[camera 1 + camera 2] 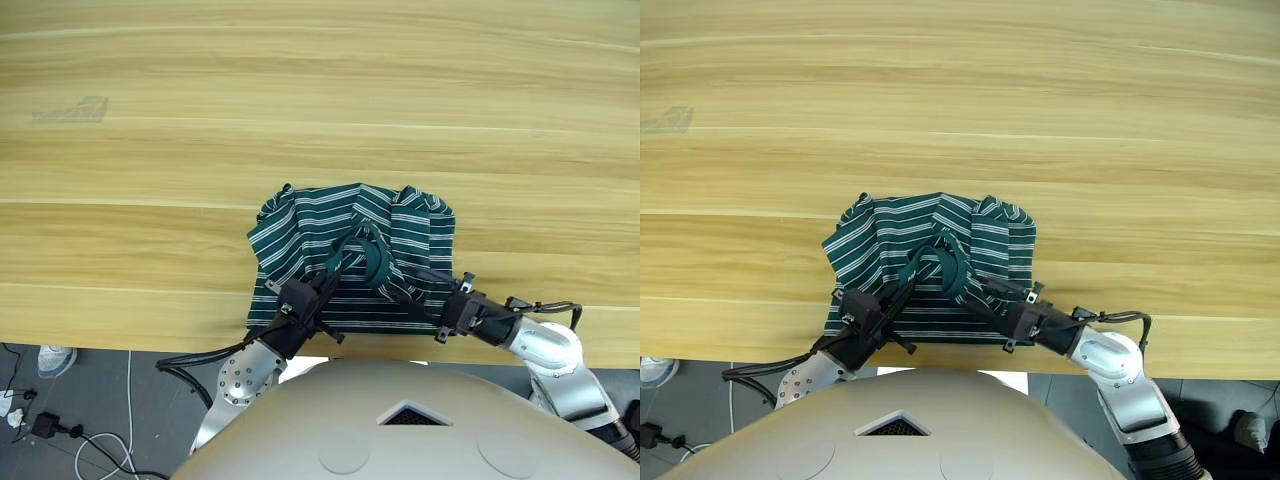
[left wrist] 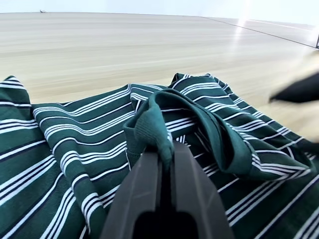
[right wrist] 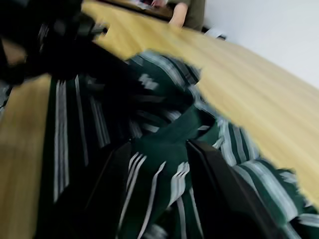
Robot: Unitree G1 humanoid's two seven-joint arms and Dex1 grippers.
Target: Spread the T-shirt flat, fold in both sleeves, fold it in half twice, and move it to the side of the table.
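A dark green T-shirt (image 1: 320,220) with white stripes lies bunched up near the front edge of the wooden table (image 1: 300,100). Its plain green collar (image 1: 376,256) is lifted into a loop above the cloth. My left gripper (image 1: 338,262) comes in from the near edge and is shut on the collar band (image 2: 149,127); the cloth is pinched between its black fingers (image 2: 187,169). My right gripper (image 1: 392,290) lies low over the shirt's near right part, just beside the collar. Its fingers (image 3: 117,184) stand apart with striped cloth between them.
The table stretches wide and bare beyond and to both sides of the shirt. Its front edge (image 1: 100,345) runs just under the shirt's hem. Cables (image 1: 60,435) and a shoe (image 1: 55,358) are on the floor at lower left.
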